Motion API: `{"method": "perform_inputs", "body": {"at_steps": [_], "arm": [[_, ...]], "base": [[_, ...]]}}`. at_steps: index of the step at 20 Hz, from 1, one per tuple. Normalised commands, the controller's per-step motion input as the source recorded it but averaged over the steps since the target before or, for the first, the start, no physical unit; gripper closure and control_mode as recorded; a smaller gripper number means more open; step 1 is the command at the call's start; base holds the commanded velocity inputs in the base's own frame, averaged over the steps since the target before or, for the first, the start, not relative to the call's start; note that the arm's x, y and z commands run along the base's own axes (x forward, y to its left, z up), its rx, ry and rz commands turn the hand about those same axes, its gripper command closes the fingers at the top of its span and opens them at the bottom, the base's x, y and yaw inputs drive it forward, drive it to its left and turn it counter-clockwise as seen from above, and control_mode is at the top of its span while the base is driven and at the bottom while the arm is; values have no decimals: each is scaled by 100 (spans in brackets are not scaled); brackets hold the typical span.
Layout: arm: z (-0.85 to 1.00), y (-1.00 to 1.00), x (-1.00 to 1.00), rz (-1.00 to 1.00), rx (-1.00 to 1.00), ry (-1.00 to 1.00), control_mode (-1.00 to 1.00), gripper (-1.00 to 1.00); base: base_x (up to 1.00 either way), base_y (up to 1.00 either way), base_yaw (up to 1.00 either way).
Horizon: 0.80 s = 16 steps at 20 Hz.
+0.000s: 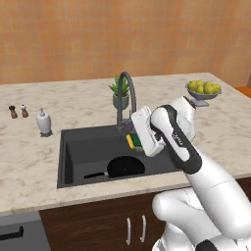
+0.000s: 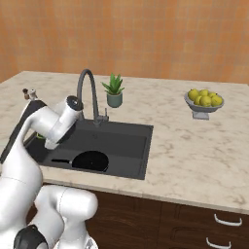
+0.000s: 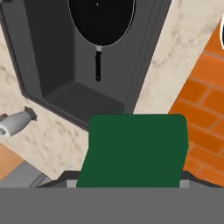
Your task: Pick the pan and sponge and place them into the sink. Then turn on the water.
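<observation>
Judging from how things lie, about 1 third of the task is done: the pan [image 1: 125, 166] is already set flat on the floor of the sink [image 1: 73, 147], handle [image 1: 95, 175] pointed toward the left wall of the basin as shown in the left base view. The sponge [image 3: 135, 148] is held in the gripper [image 3: 129, 186], green face toward the hand camera, with the fingers closed on it at both sides; in the left base view its yellow and green edge [image 1: 132, 141] is seen at the end of the arm, over the back right part of the basin and just in front of the faucet [image 1: 125, 98]. Release of the sponge into the sink is not yet done, and no water is seen falling from the spout, so 2 steps are judged to be left: the drop and the turning on of the tap. Counted: 1 pan, 1 sponge, 1 sink, 1 faucet, 1 gripper. On the table [image 1: 29, 162] are also counted 1 soap dispenser [image 1: 43, 121], 2 small shakers [image 1: 18, 111], 1 potted plant [image 1: 121, 93] and 1 bowl of lemons [image 1: 204, 90]; the number of lemons cannot be told exactly, though at least 5 are made out.
</observation>
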Motion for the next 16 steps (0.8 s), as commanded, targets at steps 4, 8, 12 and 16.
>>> {"method": "perform_inputs", "body": {"at_steps": [4, 8, 12, 16], "arm": [[24, -100, 0, -1, 19, 29, -100, 100], [16, -100, 0, -1, 7, 27, -100, 100], [2, -74, 16, -1, 2, 11, -100, 100], [-29, -20, 44, 0, 0, 0, -100, 100]], "base": [[0, 0, 0], [0, 0, 0], [0, 0, 0], [0, 0, 0]]}}
